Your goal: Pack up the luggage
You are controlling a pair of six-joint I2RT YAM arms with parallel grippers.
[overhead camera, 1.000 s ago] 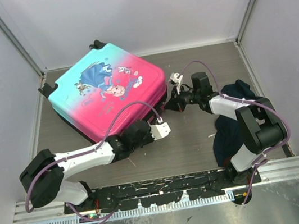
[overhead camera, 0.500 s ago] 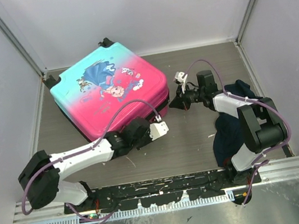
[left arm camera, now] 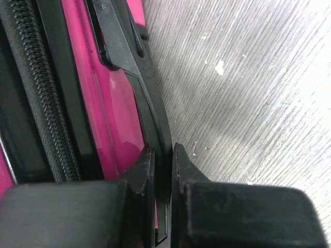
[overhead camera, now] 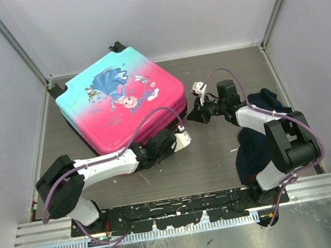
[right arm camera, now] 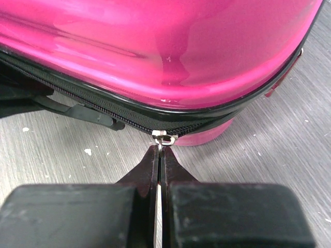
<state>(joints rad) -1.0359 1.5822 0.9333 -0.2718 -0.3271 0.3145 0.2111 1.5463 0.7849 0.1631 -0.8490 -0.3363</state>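
The black two-finger right gripper is pinching a small silver metal zipper pull on the glossy pink hard-shell suitcase, fingers pressing together. A flat black plastic handle is fixed to the suitcase's side, above the grey wood-grain tabletop.

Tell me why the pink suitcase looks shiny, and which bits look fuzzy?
Right wrist view: light bounces off the glossy luggage as pale streaks; the right gripper, pinching the zipper pull, looks fuzzy because it is so near. Left wrist view: the left gripper on the handle is blurry too. Top view: even light, soft shadows.
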